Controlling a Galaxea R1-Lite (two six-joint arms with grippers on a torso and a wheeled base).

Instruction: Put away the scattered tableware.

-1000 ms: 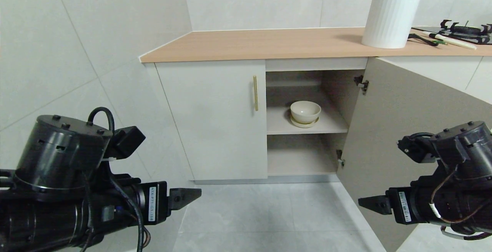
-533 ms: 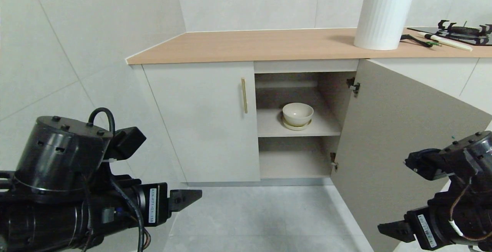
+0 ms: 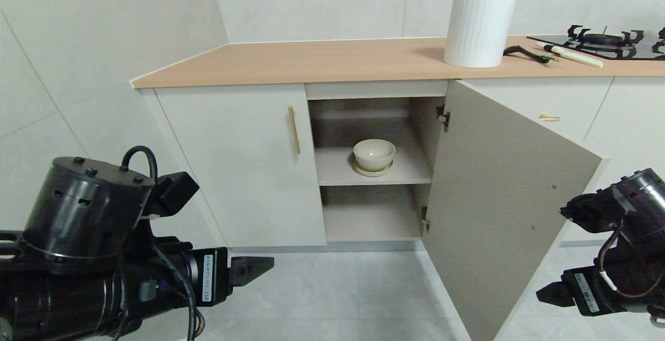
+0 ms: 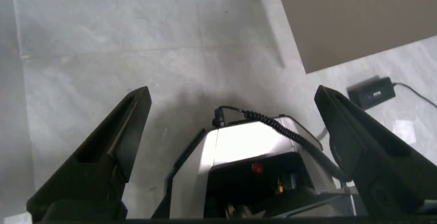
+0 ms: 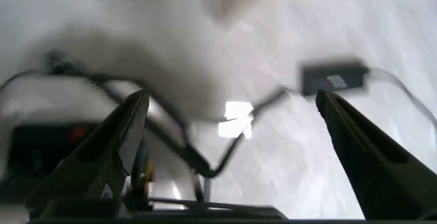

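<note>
Bowl (image 3: 374, 153) shelved; left tool (image 4: 232, 95), right tool (image 5: 232, 98) wide, empty

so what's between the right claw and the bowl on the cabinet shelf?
The open cabinet door. In the head view its panel stands between the right claw and the bowl.

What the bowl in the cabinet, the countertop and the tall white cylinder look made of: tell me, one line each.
Bowl: probably glazed ceramic. It is cream and smooth, with a soft sheen.
Countertop: matte, light brown with faint grain. It looks like wood, but could be laminate or solid.
Tall white cylinder: matte white with vertical ribs. It could be ceramic or plastic.
</note>
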